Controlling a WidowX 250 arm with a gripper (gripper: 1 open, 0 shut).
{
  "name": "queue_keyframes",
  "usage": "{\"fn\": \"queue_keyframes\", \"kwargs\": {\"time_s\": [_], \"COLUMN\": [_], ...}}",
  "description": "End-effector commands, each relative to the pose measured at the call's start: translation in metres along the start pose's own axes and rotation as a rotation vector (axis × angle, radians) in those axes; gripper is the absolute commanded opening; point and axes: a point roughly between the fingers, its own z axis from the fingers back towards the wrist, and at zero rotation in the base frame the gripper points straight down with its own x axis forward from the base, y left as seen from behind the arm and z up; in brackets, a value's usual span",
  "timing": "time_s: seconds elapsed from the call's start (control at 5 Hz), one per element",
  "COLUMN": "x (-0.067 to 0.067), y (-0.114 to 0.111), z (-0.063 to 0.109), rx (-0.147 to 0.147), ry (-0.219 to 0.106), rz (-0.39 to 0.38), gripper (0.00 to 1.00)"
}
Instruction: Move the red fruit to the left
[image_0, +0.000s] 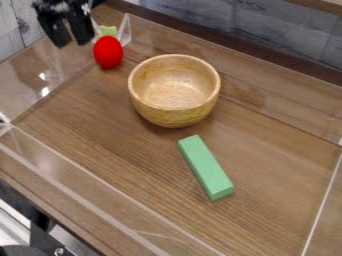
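Observation:
The red fruit (108, 52) is a small round red toy with a green stem, resting on the wooden table near the back left corner, just left of the wooden bowl. My black gripper (70, 29) hangs above and to the left of the fruit, apart from it. Its jaws stand open with nothing between them.
A round wooden bowl (174, 90) sits at the back middle of the table. A flat green rectangular block (206, 167) lies in front of it. Clear plastic walls (34, 80) edge the table on the left, front and right.

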Motion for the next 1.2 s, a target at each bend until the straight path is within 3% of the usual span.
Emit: {"fn": "queue_keyframes", "kwargs": {"time_s": [0.0, 0.4, 0.6, 1.0], "x": [0.007, 0.025, 0.037, 0.06], "y": [-0.026, -0.05, -0.045, -0.011], "z": [0.036, 0.039, 0.037, 0.033], "rx": [0.062, 0.067, 0.075, 0.092], "ry": [-0.079, -0.068, -0.077, -0.105], "rz": [-0.052, -0.094, -0.051, 0.077], "gripper": [1.0, 1.0, 0.0, 0.0]}}
